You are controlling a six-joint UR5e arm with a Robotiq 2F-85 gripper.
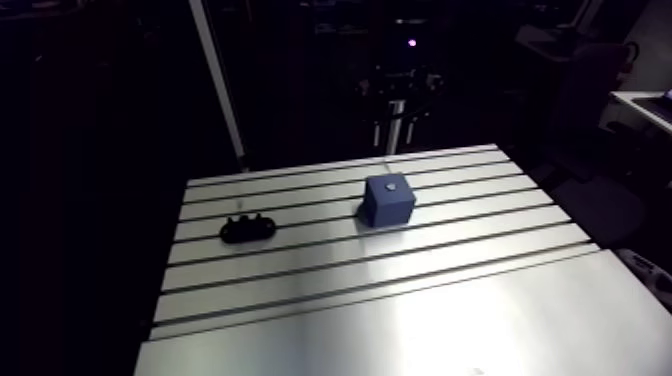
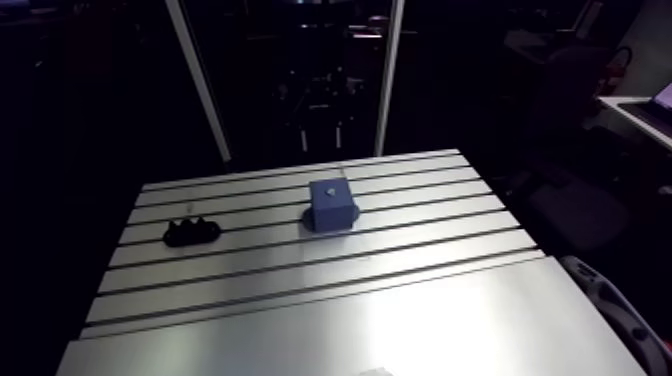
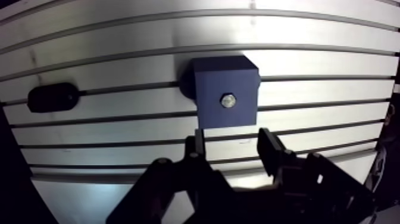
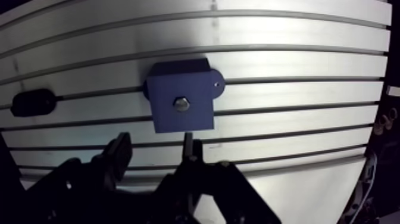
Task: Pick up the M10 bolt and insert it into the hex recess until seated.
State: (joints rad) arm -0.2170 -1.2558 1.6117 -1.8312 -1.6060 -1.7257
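A dark blue block [image 3: 223, 74] stands on the slotted table [image 1: 420, 300]. A silver M10 bolt [image 3: 228, 100] sits head-up in the recess on the block's top face; in the arm view the bolt [image 1: 389, 186] shows as a small bright dot. In the wrist view my gripper [image 3: 233, 143] hangs above the table, a little short of the block. Its fingers [image 3: 269, 146] are open with nothing between them, and the block lies just ahead of the fingertips.
A black oval holder [image 1: 248, 229] with small knobs rests on the table to the left of the block, well apart from it. In the wrist view the holder [image 3: 52, 97] lies off to the side. The table's near half is bare metal.
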